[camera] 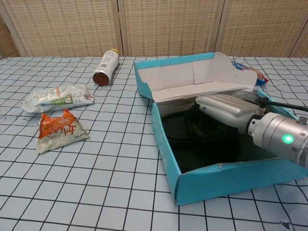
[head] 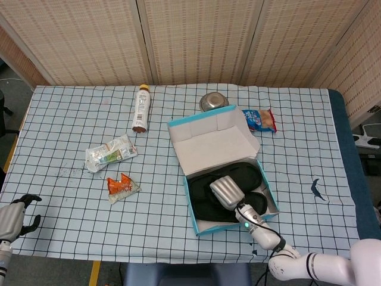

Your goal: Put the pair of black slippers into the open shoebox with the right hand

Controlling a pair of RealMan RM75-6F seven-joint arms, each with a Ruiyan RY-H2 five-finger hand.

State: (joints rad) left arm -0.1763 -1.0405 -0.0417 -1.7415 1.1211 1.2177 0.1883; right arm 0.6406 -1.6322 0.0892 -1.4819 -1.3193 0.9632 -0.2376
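Far left of the working hand, the left hand [head: 13, 215] rests at the near table edge, fingers curled on nothing. The checked tablecloth [head: 71, 143] carries a white packet [head: 110, 152], an orange packet [head: 122, 186] and a lying bottle [head: 140, 107], all well left of the right hand [head: 225, 192]. That hand reaches inside the open shoebox [head: 205, 132], fingers wrapped on the black slippers [head: 205, 196] lying within. Woven screens [head: 196, 36] stand behind.
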